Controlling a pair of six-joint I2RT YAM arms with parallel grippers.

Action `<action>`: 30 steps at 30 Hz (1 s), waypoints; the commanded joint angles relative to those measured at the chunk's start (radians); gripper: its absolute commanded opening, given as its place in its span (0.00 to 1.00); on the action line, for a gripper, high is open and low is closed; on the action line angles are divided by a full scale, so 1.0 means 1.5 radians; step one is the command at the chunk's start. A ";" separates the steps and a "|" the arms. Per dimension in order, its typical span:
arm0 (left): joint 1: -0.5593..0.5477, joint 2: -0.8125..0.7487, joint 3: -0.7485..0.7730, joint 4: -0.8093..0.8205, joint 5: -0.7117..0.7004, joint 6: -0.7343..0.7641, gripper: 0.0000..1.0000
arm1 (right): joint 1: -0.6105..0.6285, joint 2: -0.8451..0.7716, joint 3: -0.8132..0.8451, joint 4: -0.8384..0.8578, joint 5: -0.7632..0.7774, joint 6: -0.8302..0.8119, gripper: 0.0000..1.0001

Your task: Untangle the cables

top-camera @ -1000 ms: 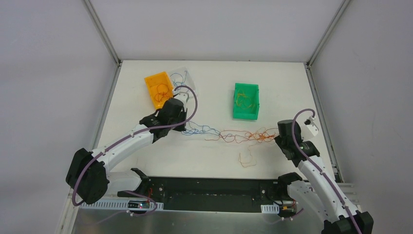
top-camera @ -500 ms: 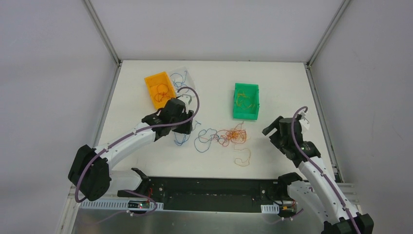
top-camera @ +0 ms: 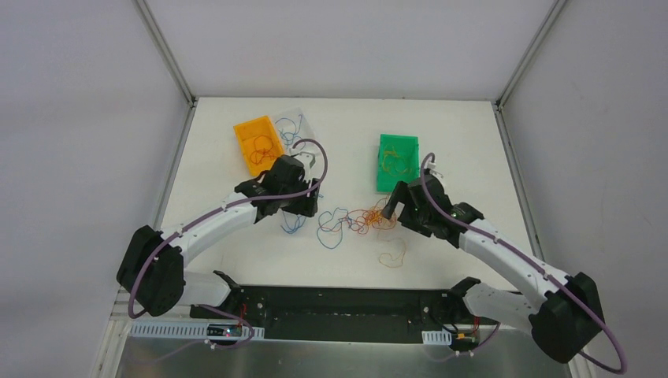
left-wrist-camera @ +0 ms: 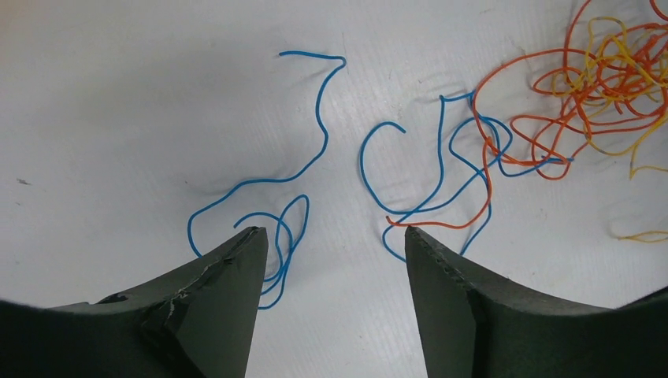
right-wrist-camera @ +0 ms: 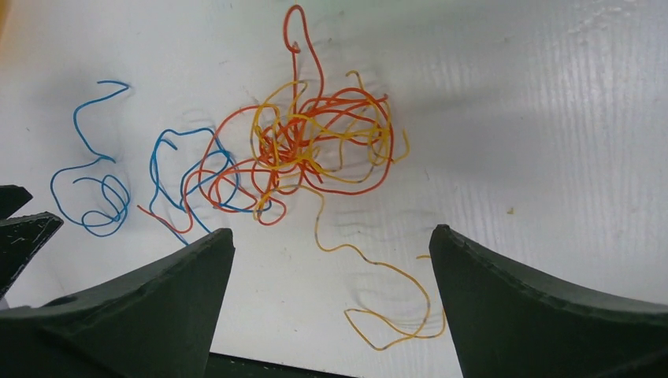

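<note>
Evidently both hang empty at the cables point(top-camera: 369, 219): left gripper point(left-wrist-camera: 335, 232) parted over their blue edge, right gripper point(right-wrist-camera: 331, 231) spread wide over the orange-yellow knot, likely to pick separate strands.

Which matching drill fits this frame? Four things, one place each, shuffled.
Things:
1. orange bin
2. green bin
3. blue cable
4. tangle

Places (top view):
A. centre, orange and yellow strands knotted together
B. far left
C. far side, right of centre
D. mid-left, lying loose on its own

Pairs: 1-B, 2-C, 3-D, 4-A
</note>
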 commanded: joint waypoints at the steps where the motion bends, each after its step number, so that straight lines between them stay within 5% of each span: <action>1: -0.001 0.042 0.040 -0.016 -0.051 0.004 0.67 | 0.047 0.073 0.071 0.006 0.091 0.050 0.99; 6: -0.004 0.087 0.076 -0.091 -0.156 -0.025 0.72 | 0.092 0.139 0.121 -0.006 0.132 0.066 0.99; 8: -0.005 0.075 0.068 -0.103 -0.187 -0.039 0.96 | 0.096 0.144 0.126 -0.005 0.137 0.065 1.00; 9: -0.006 0.065 0.061 -0.107 -0.200 -0.047 0.99 | 0.096 0.143 0.123 -0.002 0.138 0.064 0.99; 16: -0.007 0.015 0.003 -0.117 -0.211 -0.147 0.99 | 0.096 0.119 0.098 0.008 0.161 0.058 0.99; 24: -0.008 0.072 -0.019 -0.082 -0.152 -0.196 0.98 | 0.095 0.101 0.090 0.013 0.167 0.050 0.99; 30: -0.008 0.118 -0.008 -0.063 -0.141 -0.188 0.84 | 0.095 0.091 0.087 0.013 0.168 0.049 0.99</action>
